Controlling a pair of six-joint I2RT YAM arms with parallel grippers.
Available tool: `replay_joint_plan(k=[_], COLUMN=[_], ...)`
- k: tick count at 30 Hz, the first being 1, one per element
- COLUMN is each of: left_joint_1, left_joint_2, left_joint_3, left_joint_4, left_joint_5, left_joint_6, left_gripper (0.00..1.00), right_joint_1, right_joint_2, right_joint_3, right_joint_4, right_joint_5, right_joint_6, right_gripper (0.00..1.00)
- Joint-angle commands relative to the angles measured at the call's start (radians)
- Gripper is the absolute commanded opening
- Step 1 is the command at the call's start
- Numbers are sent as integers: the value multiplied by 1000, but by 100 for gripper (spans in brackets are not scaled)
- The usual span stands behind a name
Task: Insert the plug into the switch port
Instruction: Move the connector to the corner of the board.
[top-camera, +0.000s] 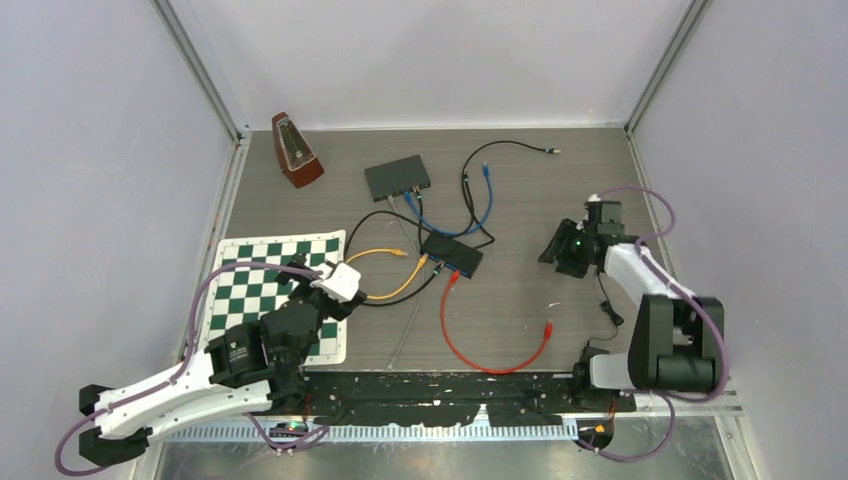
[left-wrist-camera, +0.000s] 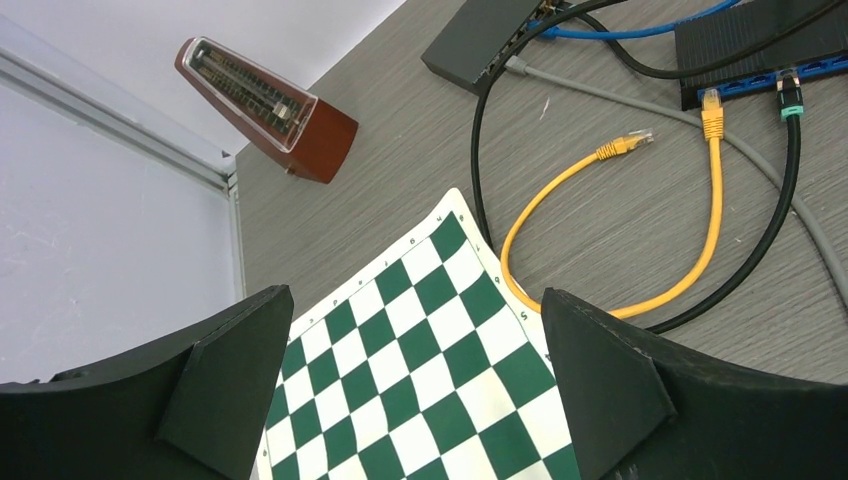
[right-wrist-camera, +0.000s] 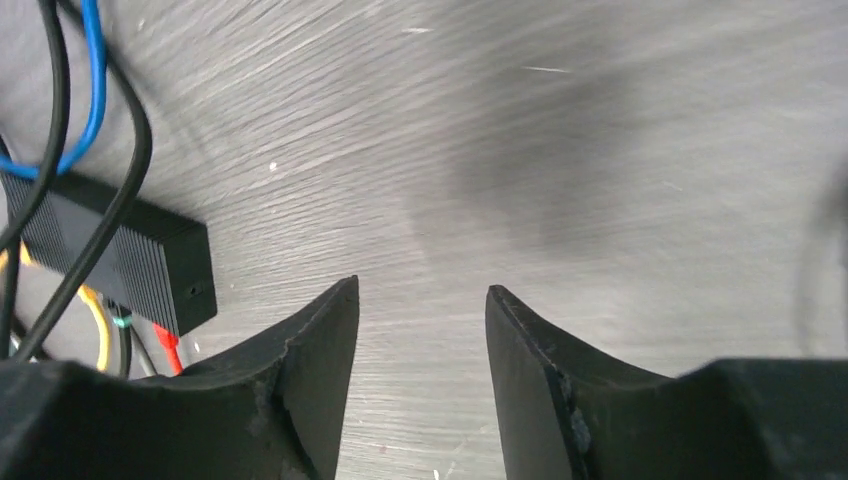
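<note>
1. While hovering over bare worktop, the right pincer is standing half-open, gripping nothing.
2. The switch is lying to its left.
3. The left pincer is gaping wide above the chessboard, a loose yellow plug lying ahead.

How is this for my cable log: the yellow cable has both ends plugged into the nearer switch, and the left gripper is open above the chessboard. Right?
Not quite. Only one end of the yellow cable sits in the nearer switch; its other plug lies loose on the table, as the left wrist view shows. The left gripper is open above the chessboard.
</note>
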Motion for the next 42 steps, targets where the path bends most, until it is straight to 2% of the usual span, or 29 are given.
replay_joint_plan(k=[1,5,9,12,16,23,31,36,39,42], left_joint_1=[5,5,5,5,5,4,4,5,5,5], left_joint_2=[-36,-78,-97,-88,-57,-68,-21,6,-11,-46], left_joint_3=[36,18,-6,-31,-66,-126,-135,-125,-123,-120], left_joint_4=[0,31,71,118,204,355,384,381,361,334], left_joint_5=[-1,16,18,-3,-46,-31,-78,-82,-82,-66], left_joint_6=[-19,-15,1,20,66,177,220,234,223,198], left_gripper=[100,100,100,100,99,98,97,95,95,95], right_joint_1=[-70,-83,-133,-187,-218,-309,-337,-337,-334,-318], right_joint_2=[-186,-292,-331,-338,-307,-231,-149,-113,-128,-131], right_joint_3=[-61,-34,-50,-72,-71,-121,-176,-214,-245,-269], right_joint_4=[-102,-252,-370,-418,-460,-333,-157,-16,61,158], right_joint_5=[207,477,612,642,663,605,540,406,306,204], right_joint_6=[190,267,400,539,630,580,527,489,457,432], right_gripper=[61,71,77,81,82,84,76,59,42,33])
